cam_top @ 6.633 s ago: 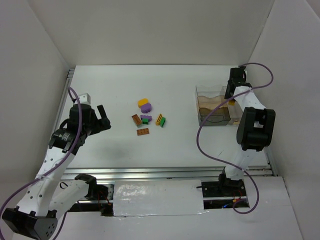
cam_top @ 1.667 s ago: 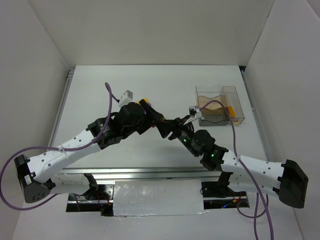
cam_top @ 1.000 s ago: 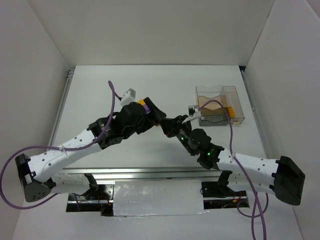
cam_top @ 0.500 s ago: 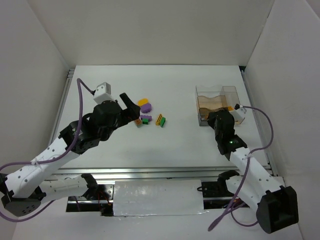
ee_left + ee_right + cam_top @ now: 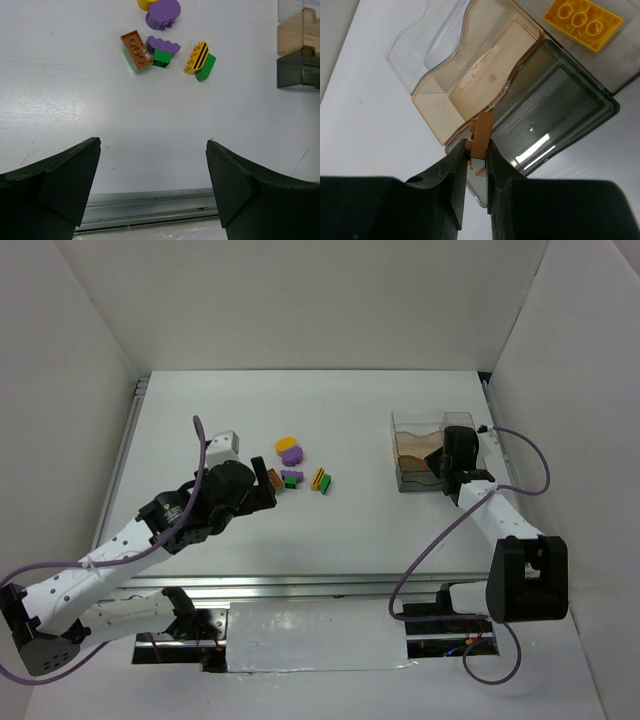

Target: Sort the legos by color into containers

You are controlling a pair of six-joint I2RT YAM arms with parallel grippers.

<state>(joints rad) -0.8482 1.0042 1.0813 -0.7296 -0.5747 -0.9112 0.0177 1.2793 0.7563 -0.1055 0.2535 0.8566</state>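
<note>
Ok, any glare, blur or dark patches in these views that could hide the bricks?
Top external: even light, soft shadows, bricks small but distinct. Left wrist: bricks sharp, faint sheen on the table, left fingers plain black. Right wrist: a small white glare on the grey compartment; the brown brick in the right end effector is sharp.

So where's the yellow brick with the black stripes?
In the left wrist view the striped brick lies at the right end of the pile, against a green brick and left of the containers.
</note>
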